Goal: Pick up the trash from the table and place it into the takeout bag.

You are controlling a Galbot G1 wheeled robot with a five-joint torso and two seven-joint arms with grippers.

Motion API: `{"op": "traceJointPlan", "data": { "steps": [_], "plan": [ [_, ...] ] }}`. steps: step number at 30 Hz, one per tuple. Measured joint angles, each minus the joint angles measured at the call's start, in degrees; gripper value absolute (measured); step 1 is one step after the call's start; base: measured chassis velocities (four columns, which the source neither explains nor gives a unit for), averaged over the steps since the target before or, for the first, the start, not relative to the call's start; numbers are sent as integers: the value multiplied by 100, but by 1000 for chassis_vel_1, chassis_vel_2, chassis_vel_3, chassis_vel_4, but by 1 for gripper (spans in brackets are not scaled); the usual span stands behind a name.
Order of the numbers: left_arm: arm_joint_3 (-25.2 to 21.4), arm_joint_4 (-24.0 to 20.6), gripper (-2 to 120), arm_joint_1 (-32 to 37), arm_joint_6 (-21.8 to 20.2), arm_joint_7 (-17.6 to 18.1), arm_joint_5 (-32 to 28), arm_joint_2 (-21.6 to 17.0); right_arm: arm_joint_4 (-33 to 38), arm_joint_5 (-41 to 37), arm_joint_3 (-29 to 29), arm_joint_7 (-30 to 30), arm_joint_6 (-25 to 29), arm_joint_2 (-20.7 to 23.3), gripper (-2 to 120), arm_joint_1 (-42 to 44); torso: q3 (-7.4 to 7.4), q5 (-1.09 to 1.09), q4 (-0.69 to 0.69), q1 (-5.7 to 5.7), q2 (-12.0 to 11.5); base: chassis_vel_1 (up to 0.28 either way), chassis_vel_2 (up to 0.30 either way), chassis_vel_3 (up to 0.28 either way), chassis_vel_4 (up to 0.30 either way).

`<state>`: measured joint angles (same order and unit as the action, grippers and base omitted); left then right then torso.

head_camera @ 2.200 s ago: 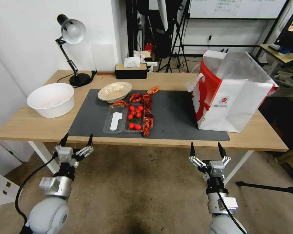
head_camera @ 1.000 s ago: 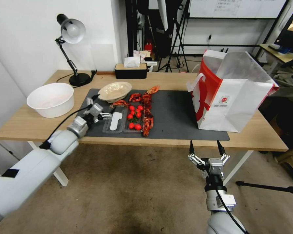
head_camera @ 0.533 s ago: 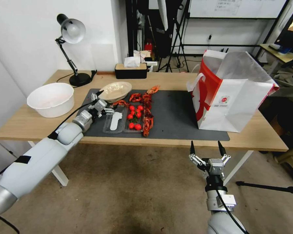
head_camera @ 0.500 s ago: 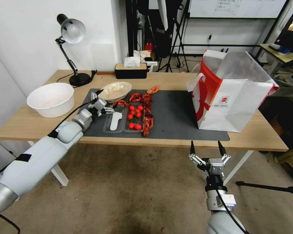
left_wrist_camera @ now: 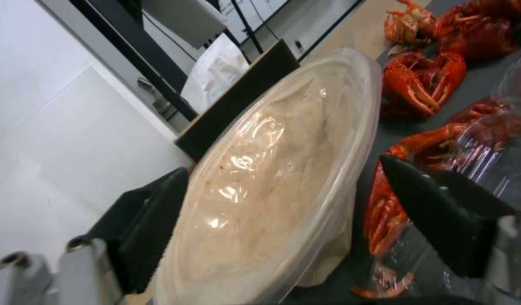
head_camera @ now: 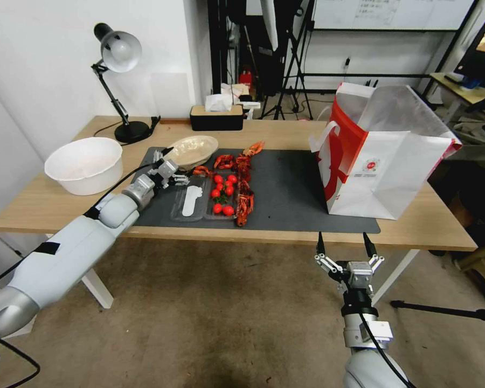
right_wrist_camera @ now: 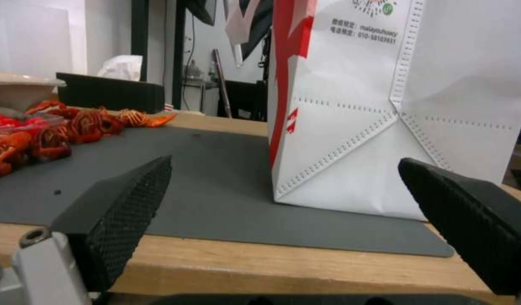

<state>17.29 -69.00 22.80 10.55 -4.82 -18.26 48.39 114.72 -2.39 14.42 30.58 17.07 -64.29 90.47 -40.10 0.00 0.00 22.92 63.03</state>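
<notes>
- My left gripper point(head_camera: 172, 161) reaches over the far-left part of the dark grey mat point(head_camera: 291, 188), its fingers spread wide around the near rim of the beige shallow bowl point(head_camera: 191, 150).
- In my left wrist view the beige shallow bowl point(left_wrist_camera: 271, 186), covered with clear film, sits between my two black fingertips point(left_wrist_camera: 153, 228); I cannot tell whether either pad touches it.
- That bowl rests level at the mat's far-left corner, just beside red crayfish shells point(head_camera: 244, 183) and a clear plastic tray of red cherry tomatoes point(head_camera: 222, 194).
- My right gripper point(head_camera: 344, 249) is held in front of the long light-wood table's point(head_camera: 54, 207) near edge, fingers released and empty.
- The large white paper takeout bag with red side panels point(head_camera: 385, 156) stands upright and open on the mat's right end, well apart from the bowl.
- A big deep white bowl point(head_camera: 84, 164) sits on the bare wood at the left.
</notes>
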Motion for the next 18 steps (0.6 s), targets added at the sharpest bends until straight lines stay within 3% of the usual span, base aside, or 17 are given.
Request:
{"op": "traceJointPlan", "data": {
  "steps": [4,7,16,18],
  "plan": [
    [106,51,72,-88,3,-81,-10,-34,-16,-1,2,1,6,-4,100,-9,0,0,0,0,0,0,0,0,0],
    [273,121,55,-208,26,-241,-104,-80,-36,-3,4,2,13,-12,100,-24,0,0,0,0,0,0,0,0,0],
    [382,185,28,-289,108,-445,-133,-82,-54,-3,8,8,33,-22,100,-14,0,0,0,-1,0,0,0,0,0],
    [422,202,17,-339,144,-499,-134,-81,-55,-4,12,9,38,-22,100,-12,0,0,0,-1,0,0,0,0,0]
  ]
}}
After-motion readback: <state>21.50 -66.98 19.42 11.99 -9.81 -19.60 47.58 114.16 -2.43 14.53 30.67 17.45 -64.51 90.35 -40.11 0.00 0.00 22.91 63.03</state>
